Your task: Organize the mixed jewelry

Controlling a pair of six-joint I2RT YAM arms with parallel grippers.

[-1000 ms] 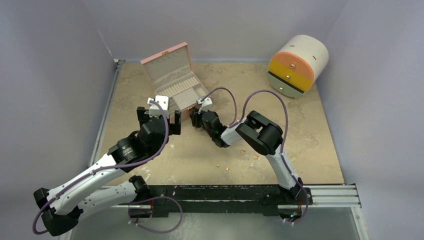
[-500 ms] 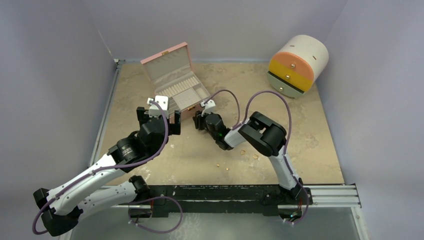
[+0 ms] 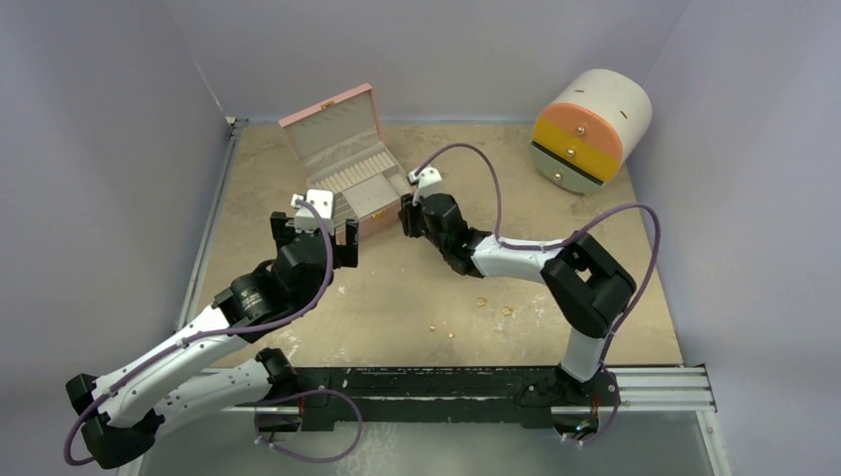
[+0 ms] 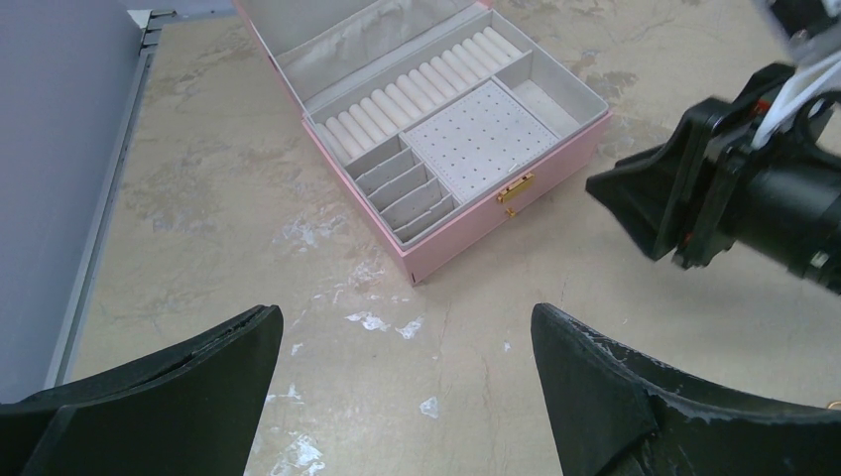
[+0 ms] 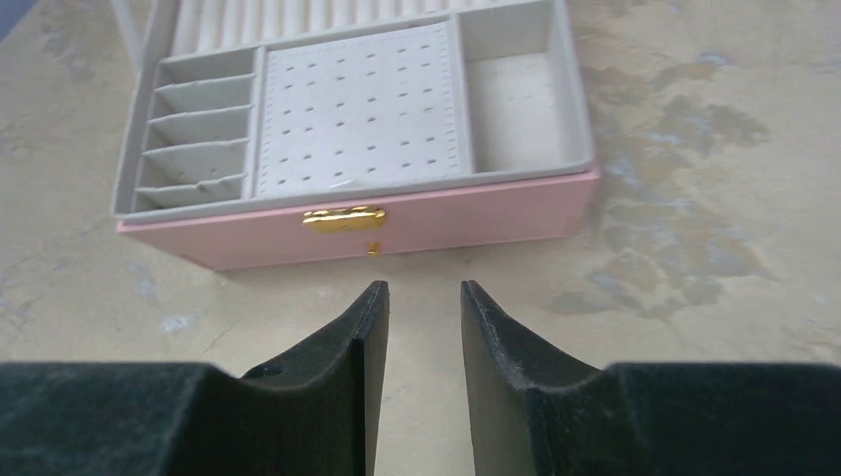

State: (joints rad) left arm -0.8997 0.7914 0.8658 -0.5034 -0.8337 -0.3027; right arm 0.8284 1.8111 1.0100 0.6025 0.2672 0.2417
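Note:
Several tiny gold jewelry pieces lie loose on the table in the top view: two small rings (image 3: 481,300) (image 3: 507,310) and two smaller bits (image 3: 433,326) (image 3: 451,335). They lie behind my right gripper, nearer the arm bases. The open pink box (image 3: 332,114) stands at the back left, its grey compartments showing no jewelry (image 5: 476,218) (image 4: 466,233). My right gripper (image 3: 406,220) (image 5: 423,293) is just short of the box's front wall and gold clasp (image 5: 343,218), jaws a narrow gap apart and empty. My left gripper (image 3: 315,236) (image 4: 404,317) is wide open and empty, at the box's near corner.
A white cylinder (image 3: 595,124) with orange and yellow drawer fronts lies at the back right. Grey walls close in the table on three sides. The right arm's elbow (image 3: 590,283) hangs over the table to the right of the loose rings. Cables loop above both arms.
My right arm has stretched out, carrying its gripper up and right to the box's front, while its elbow swung right. The left arm has not moved.

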